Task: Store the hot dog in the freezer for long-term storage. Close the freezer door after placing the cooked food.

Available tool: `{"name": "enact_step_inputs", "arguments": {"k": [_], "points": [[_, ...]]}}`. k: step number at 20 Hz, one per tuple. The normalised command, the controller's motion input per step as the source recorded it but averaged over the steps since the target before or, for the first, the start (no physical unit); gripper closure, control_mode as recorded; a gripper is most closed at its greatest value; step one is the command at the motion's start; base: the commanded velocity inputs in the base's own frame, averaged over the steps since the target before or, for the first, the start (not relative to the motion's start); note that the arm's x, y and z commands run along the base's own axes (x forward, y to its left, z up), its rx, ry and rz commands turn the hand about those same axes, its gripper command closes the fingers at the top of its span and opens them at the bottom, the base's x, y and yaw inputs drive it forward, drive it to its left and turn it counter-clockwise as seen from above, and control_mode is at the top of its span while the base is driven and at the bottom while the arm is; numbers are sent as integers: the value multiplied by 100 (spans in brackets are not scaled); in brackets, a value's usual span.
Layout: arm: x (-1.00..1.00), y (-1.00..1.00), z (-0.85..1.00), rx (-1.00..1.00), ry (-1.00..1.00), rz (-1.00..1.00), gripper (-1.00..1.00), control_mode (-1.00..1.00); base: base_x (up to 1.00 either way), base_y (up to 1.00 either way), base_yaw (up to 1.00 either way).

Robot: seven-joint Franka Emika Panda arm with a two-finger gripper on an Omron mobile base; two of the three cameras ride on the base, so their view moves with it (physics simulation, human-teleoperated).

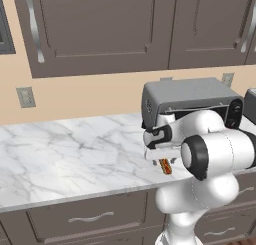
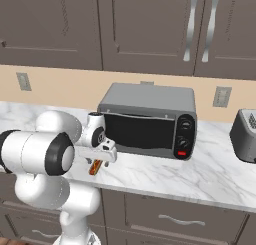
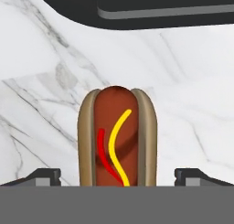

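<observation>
The hot dog [image 3: 118, 136], a red-brown sausage in a tan bun with red and yellow sauce lines, lies flat on the marble counter [image 3: 41, 81]. My gripper [image 3: 119, 177] hangs just above it, open. One dark fingertip [image 3: 43, 175] stands well clear on each side of the bun. In the left base view the hot dog [image 1: 165, 166] peeks out under the hand, just in front of the toaster oven. The right base view has the hot dog [image 2: 95, 167] below the gripper [image 2: 101, 158]. The freezer and the freezer door are out of view.
A grey toaster oven [image 2: 147, 121] stands on the counter right behind the hot dog. A toaster [image 2: 245, 136] sits further right. Brown wall cabinets [image 1: 100, 24] hang above and drawers [image 1: 90, 219] run below the counter edge. Bare marble [image 1: 60, 154] stretches left.
</observation>
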Motion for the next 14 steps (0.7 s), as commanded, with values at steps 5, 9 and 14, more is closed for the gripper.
{"name": "enact_step_inputs", "arguments": {"k": [5,9,14], "points": [[1,0,-27,0,0,0,-100,-100,0,0,0],[0,0,-18,0,0,0,-100,-100,0,0,0],[0,0,-19,0,0,0,-100,-100,0,0,0]]}}
